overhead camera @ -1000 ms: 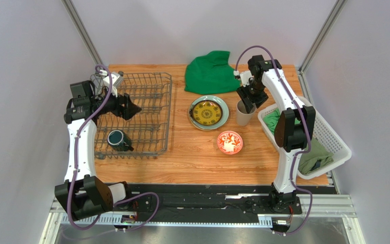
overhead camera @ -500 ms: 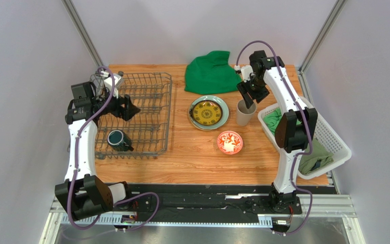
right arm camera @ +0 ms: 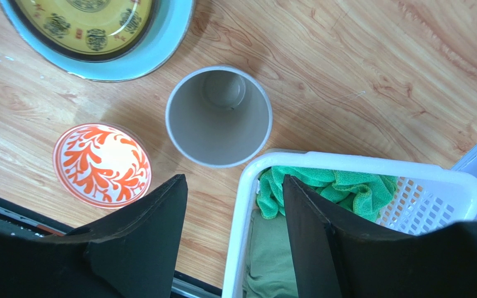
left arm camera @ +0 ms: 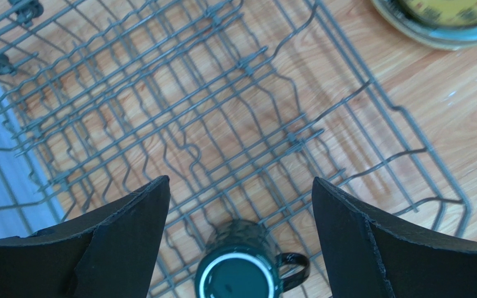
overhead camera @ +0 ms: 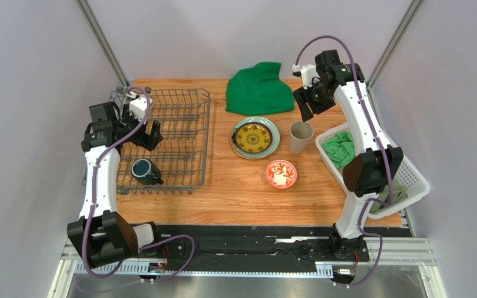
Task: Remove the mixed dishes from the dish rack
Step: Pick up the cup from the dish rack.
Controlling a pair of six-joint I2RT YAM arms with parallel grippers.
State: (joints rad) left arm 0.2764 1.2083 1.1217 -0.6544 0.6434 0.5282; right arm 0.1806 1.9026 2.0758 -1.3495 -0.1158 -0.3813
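The dark teal mug (overhead camera: 143, 170) stood upside down in the near left part of the dish rack (overhead camera: 182, 118) at the table's (overhead camera: 235, 189) left side. The left gripper (left arm camera: 240, 186) hung above the wires just beyond it, spread wide and empty. To the right, the small yellow-and-dark patterned plate (overhead camera: 252, 137) lay on the pale green plate (overhead camera: 274, 144), with the red-and-white bowl (overhead camera: 281, 174) nearer and the beige cup (overhead camera: 300, 136) beside them, under the right gripper (right arm camera: 235, 180), whose fingers were apart and held nothing.
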